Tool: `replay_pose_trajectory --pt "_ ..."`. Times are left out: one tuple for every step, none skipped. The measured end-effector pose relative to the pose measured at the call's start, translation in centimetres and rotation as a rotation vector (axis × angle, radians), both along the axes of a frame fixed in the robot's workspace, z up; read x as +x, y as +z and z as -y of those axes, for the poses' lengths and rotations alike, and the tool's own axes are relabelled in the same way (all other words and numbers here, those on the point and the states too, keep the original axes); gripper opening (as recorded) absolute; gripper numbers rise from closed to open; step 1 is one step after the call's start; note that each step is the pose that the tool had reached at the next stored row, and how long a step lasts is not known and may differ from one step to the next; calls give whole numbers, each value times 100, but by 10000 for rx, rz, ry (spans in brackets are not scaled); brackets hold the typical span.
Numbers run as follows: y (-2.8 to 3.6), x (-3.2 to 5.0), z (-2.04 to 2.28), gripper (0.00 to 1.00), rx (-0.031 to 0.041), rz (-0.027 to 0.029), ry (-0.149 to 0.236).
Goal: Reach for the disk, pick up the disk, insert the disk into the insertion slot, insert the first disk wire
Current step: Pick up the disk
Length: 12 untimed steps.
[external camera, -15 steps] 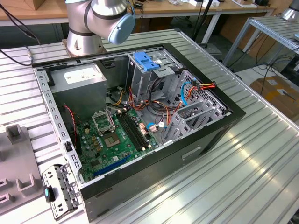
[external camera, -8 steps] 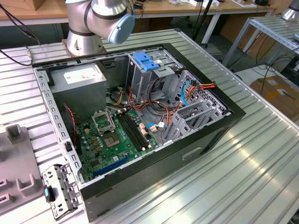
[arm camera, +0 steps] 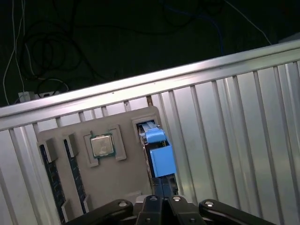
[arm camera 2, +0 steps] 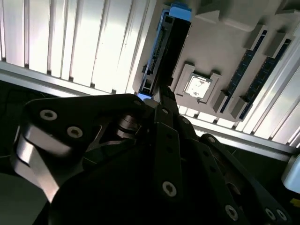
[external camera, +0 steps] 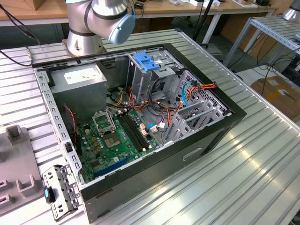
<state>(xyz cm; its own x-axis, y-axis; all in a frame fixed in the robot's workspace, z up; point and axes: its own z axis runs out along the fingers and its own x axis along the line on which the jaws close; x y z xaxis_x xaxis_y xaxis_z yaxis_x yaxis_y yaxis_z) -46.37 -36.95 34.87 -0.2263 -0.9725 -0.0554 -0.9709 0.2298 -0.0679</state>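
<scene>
The white label on the power supply cannot be read.

Both wrist views close over the tray (perhaps obliquely)

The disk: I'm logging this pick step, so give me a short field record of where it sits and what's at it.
disk: on edge in a slot of the grey tray, blue carrier showing
gripper: at one end of the disk
tray also holds: processor, memory sticks
insertion slot: in the open computer case
</scene>
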Motion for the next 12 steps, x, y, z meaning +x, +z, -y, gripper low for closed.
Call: replay_pose_trajectory --pt "-3 -15 0 11 19 -1 31" --pt "-5 -21 0 11 23 1 58" --pt "-5 -21 0 11 24 1 65" --pt "-5 -21 -1 11 24 1 75" --pt "-5 -21 -1 11 24 1 80" --pt "-5 -21 -1 11 24 0 85" --pt "-5 -21 -1 11 24 1 89" --pt "-5 -21 -1 11 24 0 92" --pt "-5 -22 -1 11 26 -11 93" --pt "-5 -22 -1 11 25 -54 92" --pt "-5 -21 -1 11 25 -117 92" --pt "-5 -21 0 11 25 -198 93"
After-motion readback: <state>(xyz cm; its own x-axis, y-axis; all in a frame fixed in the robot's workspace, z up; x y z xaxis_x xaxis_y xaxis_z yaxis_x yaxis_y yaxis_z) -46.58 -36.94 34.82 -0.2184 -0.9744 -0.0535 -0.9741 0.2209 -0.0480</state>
